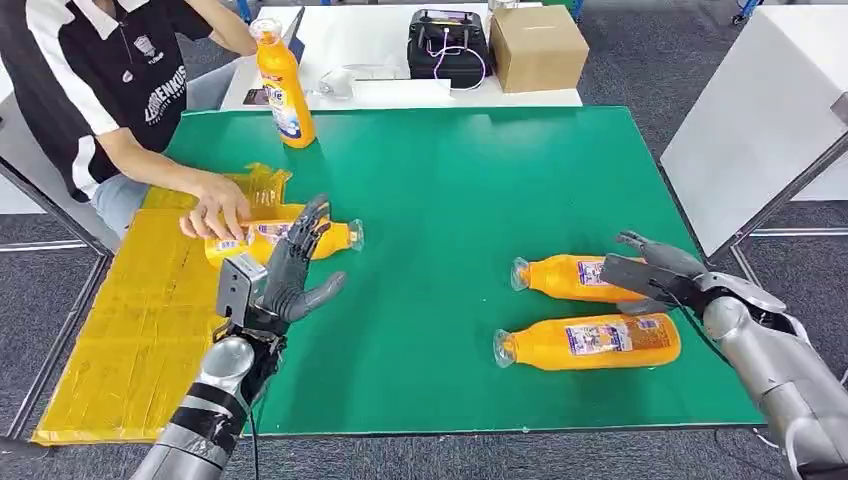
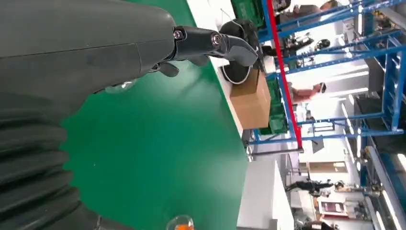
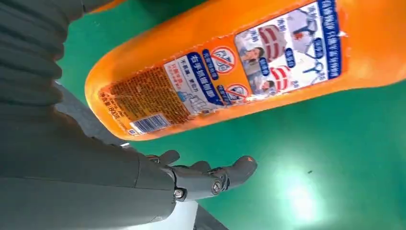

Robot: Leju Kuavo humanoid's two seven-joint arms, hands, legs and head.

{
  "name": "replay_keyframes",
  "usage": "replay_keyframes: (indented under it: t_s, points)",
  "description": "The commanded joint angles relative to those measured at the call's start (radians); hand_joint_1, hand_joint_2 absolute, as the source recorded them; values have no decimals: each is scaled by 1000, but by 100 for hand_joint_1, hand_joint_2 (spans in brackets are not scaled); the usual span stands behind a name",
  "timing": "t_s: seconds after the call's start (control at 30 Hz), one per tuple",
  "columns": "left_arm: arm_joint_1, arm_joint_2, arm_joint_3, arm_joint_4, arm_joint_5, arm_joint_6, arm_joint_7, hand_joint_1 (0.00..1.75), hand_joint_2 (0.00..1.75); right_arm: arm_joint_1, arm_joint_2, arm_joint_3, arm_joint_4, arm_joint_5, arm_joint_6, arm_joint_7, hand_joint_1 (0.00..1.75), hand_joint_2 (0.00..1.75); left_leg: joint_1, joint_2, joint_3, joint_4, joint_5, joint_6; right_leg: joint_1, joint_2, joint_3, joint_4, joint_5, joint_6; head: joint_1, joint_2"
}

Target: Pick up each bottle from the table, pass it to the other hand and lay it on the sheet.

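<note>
Two orange bottles [image 1: 588,341] lie on their sides near the right edge of the green tabletop [image 1: 450,200], long axes running left to right, caps pointing left. The right hand [image 1: 655,270] hovers with fingers spread over the base of the farther bottle [image 1: 560,277], holding nothing. The left hand [image 1: 295,265] is spread wide and empty near the left edge, just beside a third bottle [image 1: 255,238] lying across the yellow sheet [image 1: 140,320], cap to the right, under a person's hand [image 1: 215,212]. A fourth bottle [image 1: 283,85] stands upright at the far edge.
</note>
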Motion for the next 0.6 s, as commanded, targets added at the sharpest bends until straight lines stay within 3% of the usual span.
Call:
replay_keyframes:
  t_s: [0.03, 0.27, 0.43, 0.6]
  points:
    - [-41, -5, -10, 82, 1, 0, 1, 0, 175, -50, 5, 52, 64, -1, 6, 3, 0, 175, 1, 2, 5, 0, -2, -1, 1, 0, 5, -2, -1, -1, 0, 0]
    - [-48, -11, 0, 107, 9, 2, 0, 0, 175, -64, 9, 94, 94, 27, -13, 33, 0, 175, 1, 2, 4, 0, -1, -1, 1, 1, 5, -1, -1, -1, 0, 0]
    - [-39, -25, 17, 113, 12, -1, 10, 0, 175, -85, 73, 154, 237, 144, -179, 172, 0, 175, 1, 4, 6, -1, -2, -1, 2, 3, 6, -3, 0, -1, 0, 0]
    - [-40, -37, 23, 129, 14, -3, 11, 0, 175, -66, 107, 118, 295, 203, -237, 190, 0, 175, 1, 4, 6, -1, -2, -1, 1, 2, 6, -3, 0, -1, 0, 0]
